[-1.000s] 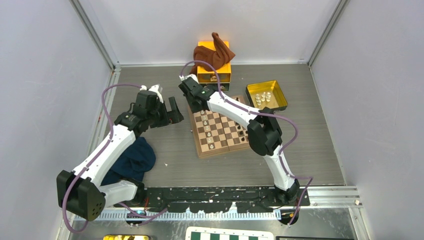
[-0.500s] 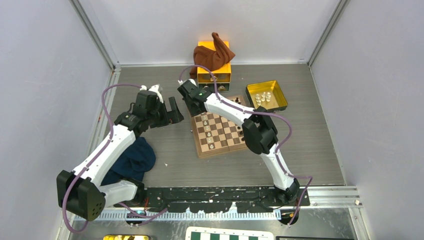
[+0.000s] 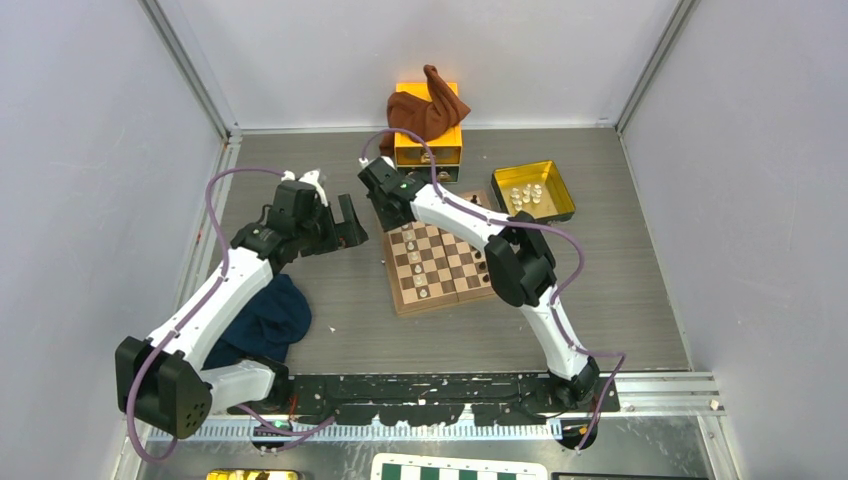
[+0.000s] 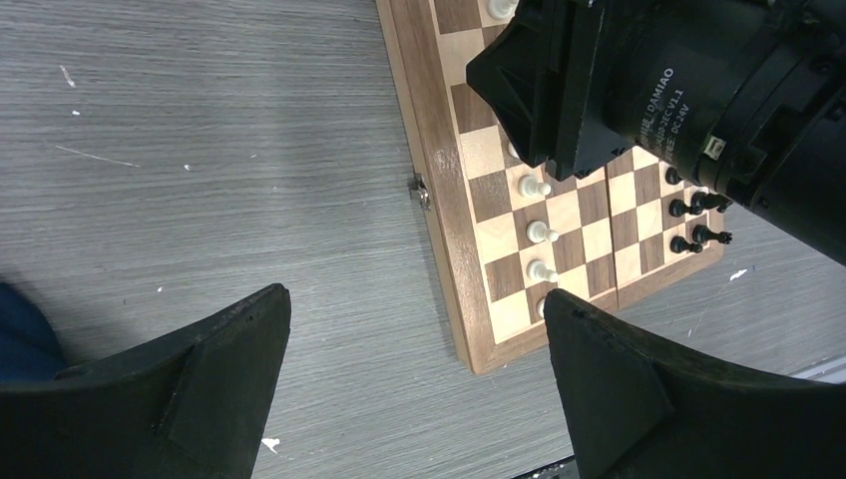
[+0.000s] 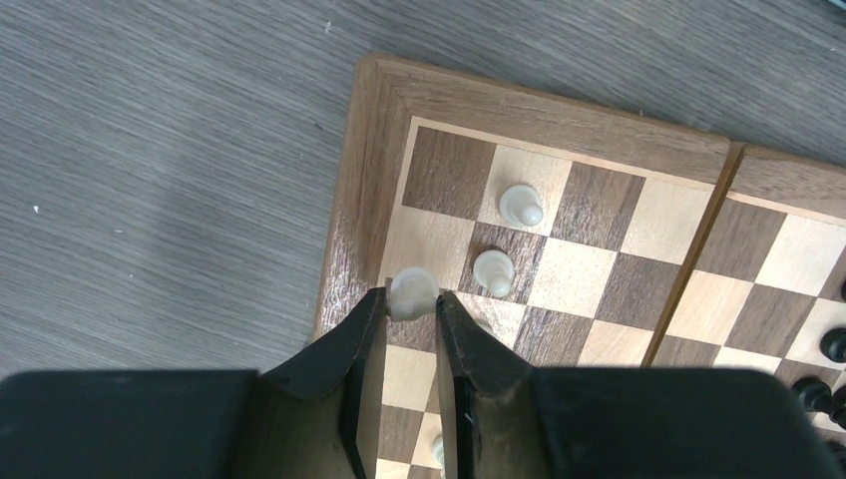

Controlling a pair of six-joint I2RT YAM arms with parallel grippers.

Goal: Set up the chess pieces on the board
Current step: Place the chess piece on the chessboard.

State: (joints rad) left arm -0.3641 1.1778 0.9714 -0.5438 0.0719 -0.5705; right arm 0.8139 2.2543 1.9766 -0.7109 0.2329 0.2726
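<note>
Grey wood-grain tabletop (image 3: 330,300) lies bare along the left and near edges of the board (image 3: 440,265), which sits mid-table; an orange box (image 3: 428,145) stands just beyond its far edge, a yellow tray (image 3: 533,190) lies off its far right corner, and a blue cloth (image 3: 265,320) lies well to the left. The right gripper (image 5: 411,299) hangs over the board's far left corner, just inside the border, its fingers closed to a narrow gap on a cream piece (image 5: 412,291); two white pieces (image 5: 521,205) stand on squares just beside it. The left gripper (image 4: 416,299) is spread wide and holds nothing, above bare table beside the board's left edge. Dark pieces (image 4: 693,225) stand along the opposite side. Since a second ago the right arm's elbow has drawn slightly left; the left arm has barely moved.
</note>
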